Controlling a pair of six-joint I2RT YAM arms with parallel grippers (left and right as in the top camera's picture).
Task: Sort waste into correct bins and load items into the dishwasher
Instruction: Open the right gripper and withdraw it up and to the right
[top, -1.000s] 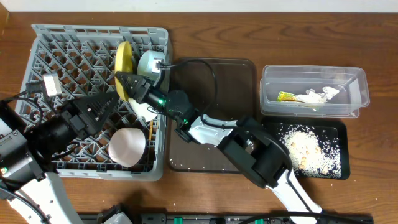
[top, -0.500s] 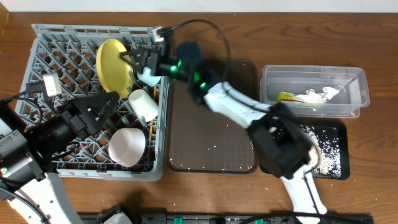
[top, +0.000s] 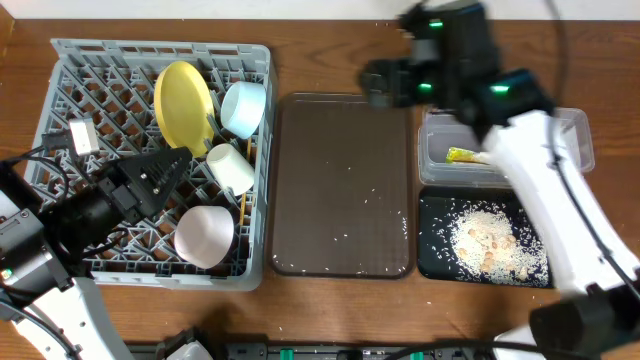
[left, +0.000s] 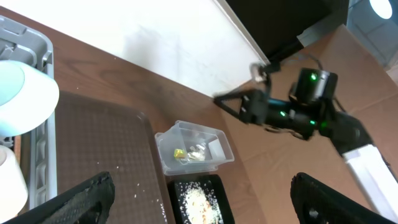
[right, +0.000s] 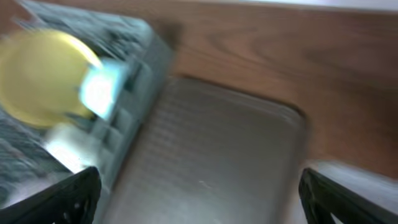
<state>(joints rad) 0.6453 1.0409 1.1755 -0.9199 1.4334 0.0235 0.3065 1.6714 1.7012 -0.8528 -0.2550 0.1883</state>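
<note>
The grey dishwasher rack (top: 60, 62) holds the yellow plate (top: 183, 103) on edge, the light blue cup (top: 243, 108), a white cup (top: 231, 168) and the small white bowl (top: 204, 236). My left gripper (top: 170, 175) hovers open over the rack's middle with nothing between its fingers (left: 84, 199). My right gripper (top: 385, 82) is open and empty, high above the back edge of the brown tray; its view is blurred and shows the plate (right: 37, 78) and cup (right: 99, 90). The clear tub (top: 578, 150) holds the yellow-green wrapper (top: 462, 155). The black tray (top: 430, 215) holds rice crumbs (top: 487, 240).
The dark brown serving tray (top: 345, 180) lies between the rack and the bins, with a few stray crumbs on it. My right arm (top: 540, 190) crosses over the tub and hides part of its contents. Bare wooden table runs along the back edge.
My right arm has pulled away from the rack, up and to the right, its jaws now open. The plate and blue cup stay standing in the rack. The left arm has not moved.
</note>
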